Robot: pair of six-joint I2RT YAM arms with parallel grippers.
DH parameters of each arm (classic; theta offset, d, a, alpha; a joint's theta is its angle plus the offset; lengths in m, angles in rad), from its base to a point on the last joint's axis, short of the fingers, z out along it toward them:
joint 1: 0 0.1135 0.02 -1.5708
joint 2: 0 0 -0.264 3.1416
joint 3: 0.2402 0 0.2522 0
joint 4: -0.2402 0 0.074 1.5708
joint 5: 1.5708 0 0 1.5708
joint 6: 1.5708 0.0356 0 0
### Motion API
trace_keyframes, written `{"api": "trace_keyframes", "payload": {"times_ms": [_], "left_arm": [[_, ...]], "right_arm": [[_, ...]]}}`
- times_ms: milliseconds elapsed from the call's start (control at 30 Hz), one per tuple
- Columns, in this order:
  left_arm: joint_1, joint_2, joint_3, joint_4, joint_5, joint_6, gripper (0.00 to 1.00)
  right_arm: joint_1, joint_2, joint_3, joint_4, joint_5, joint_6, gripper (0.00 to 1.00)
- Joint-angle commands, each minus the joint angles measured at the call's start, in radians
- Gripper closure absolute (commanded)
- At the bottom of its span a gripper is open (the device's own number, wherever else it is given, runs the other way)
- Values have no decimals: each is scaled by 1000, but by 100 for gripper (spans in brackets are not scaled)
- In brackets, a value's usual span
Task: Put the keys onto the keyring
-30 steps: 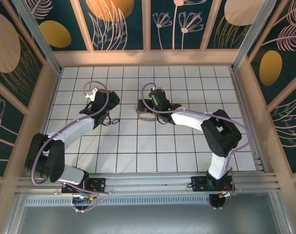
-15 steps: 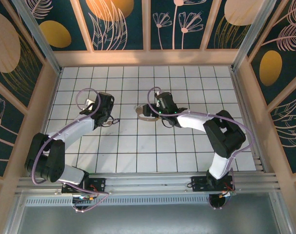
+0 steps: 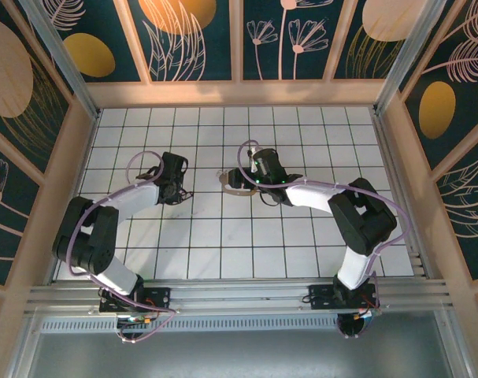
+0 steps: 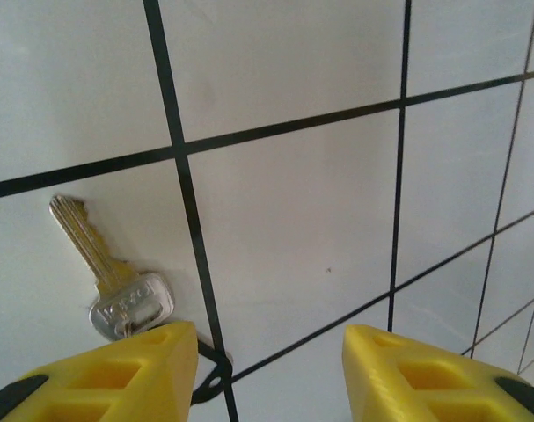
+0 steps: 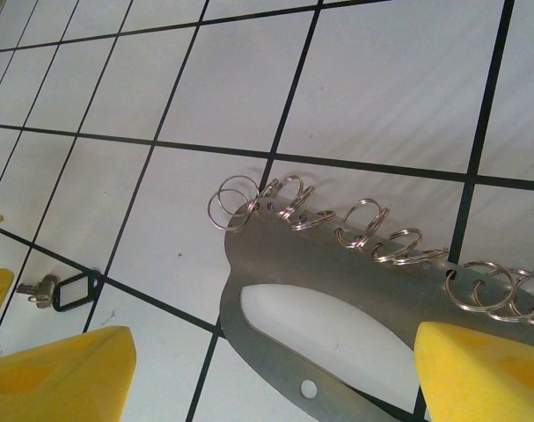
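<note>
Left jaws parted beside silver key (image 4: 117, 286); right jaws wide over metal plate (image 5: 337, 272) of split rings (image 5: 376, 237)

Robot lab test cell, white grid-tiled table (image 3: 223, 248), teal leaf-print panels (image 3: 199, 47) walling it in, aluminium frame posts (image 3: 59, 59), left arm (image 3: 132, 198) and right arm (image 3: 309, 191) bolted to a metal rail (image 3: 239, 293)
</note>
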Motion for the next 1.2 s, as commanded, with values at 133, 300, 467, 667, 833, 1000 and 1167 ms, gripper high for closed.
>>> {"api": "trace_keyframes", "payload": {"times_ms": [133, 300, 467, 667, 833, 1000, 1167], "left_arm": [[26, 55, 45, -33, 71, 1, 59], [25, 78, 62, -63, 75, 9, 59], [30, 98, 61, -65, 83, 13, 59], [36, 100, 56, -67, 92, 15, 60], [39, 133, 55, -68, 95, 18, 61], [39, 132, 54, -69, 98, 24, 68], [39, 135, 55, -66, 110, 32, 80]], "right_arm": [[-1, -15, -3, 23, 1, 8, 17], [-1, -6, 2, 23, 1, 11, 17], [0, 0, 2, 21, 5, 14, 17], [1, 1, 5, 15, 15, 12, 17], [0, 6, 9, 11, 18, 11, 17], [1, 10, 12, 9, 21, 11, 17], [1, 11, 13, 4, 27, 11, 17]]}}
